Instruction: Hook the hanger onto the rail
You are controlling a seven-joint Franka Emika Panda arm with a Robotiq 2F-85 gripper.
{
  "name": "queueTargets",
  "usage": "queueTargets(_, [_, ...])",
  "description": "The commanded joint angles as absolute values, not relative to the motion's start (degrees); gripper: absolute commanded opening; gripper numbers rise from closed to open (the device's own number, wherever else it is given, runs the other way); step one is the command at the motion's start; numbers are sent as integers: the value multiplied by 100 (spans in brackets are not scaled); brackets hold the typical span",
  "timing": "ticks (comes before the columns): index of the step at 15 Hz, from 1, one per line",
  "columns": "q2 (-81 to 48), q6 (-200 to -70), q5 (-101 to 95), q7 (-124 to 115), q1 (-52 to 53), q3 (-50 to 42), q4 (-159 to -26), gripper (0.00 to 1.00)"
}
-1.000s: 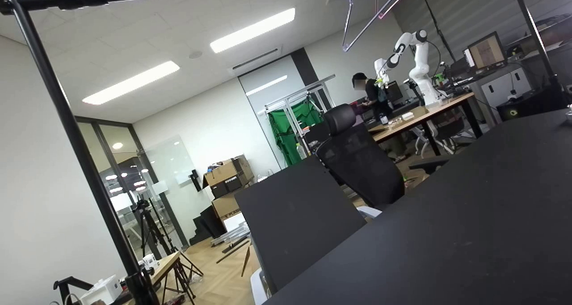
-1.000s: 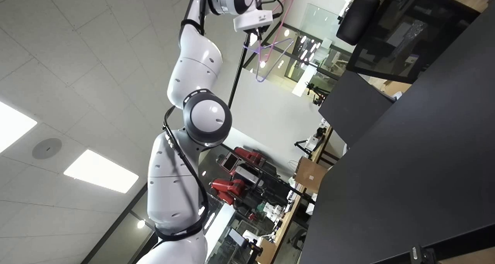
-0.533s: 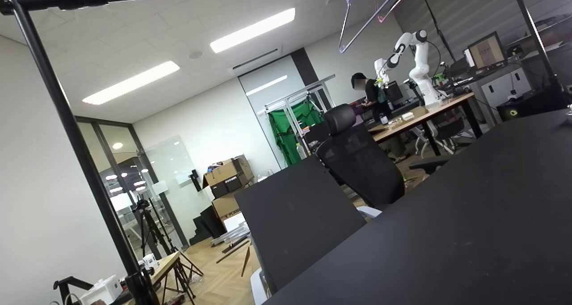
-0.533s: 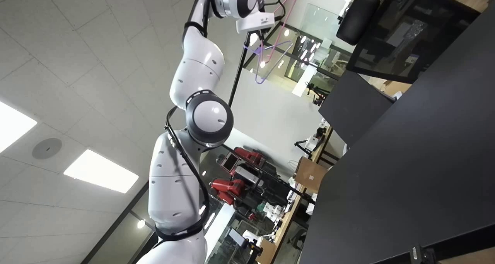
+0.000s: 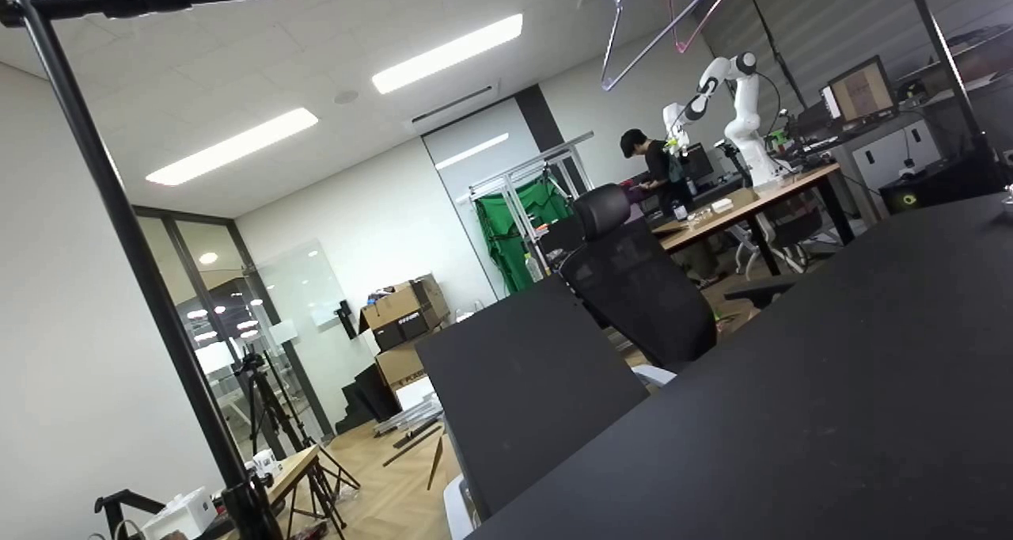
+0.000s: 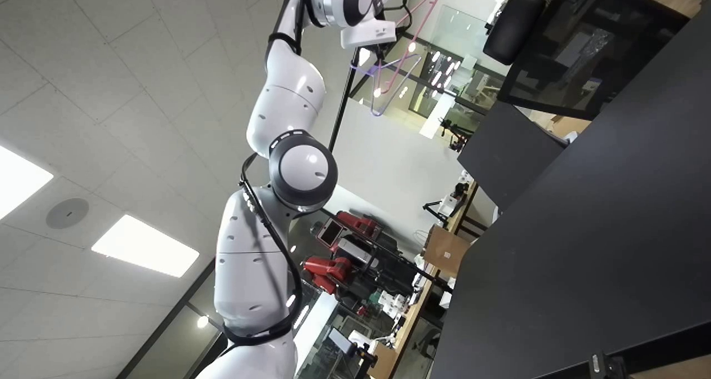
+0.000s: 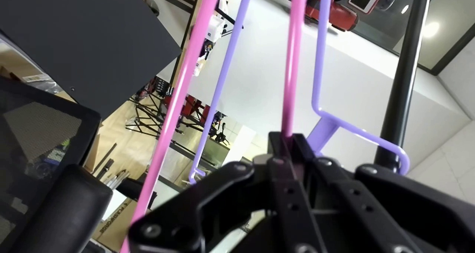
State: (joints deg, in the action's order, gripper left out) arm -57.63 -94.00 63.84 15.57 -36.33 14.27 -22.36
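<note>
The pink hanger is clasped by the pincer. At right, the rail is crossed by a lilac hanger.

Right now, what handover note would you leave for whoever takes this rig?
Gripper: shut on a bar of the pink hanger.
Rail: black bar at the right of the wrist view, a lilac hanger hooked over it.
Done: pink hanger is in the grip; it crosses the lilac one in both exterior views.
Left: get it onto the rail, check that it hangs, then let go. I can't make out its hook, so don't assume it has caught.
Caution: it may snag the lilac hanger.
</note>
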Motion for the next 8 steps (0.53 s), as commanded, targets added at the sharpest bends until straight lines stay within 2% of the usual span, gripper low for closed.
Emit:
queueTargets(1, [-5885,-9272,6133,1073,-3552,1263,-1700,40])
queueTargets(2, [-5399,-9407,6112,1346,-3672,1260,-2448,47])
queueTargets(7, [-4936,-9610,5484,1258,-3757,737,-2340,81])
queueTargets(8, [-5240,-9459,5180,989,-3735,674,-1616,89])
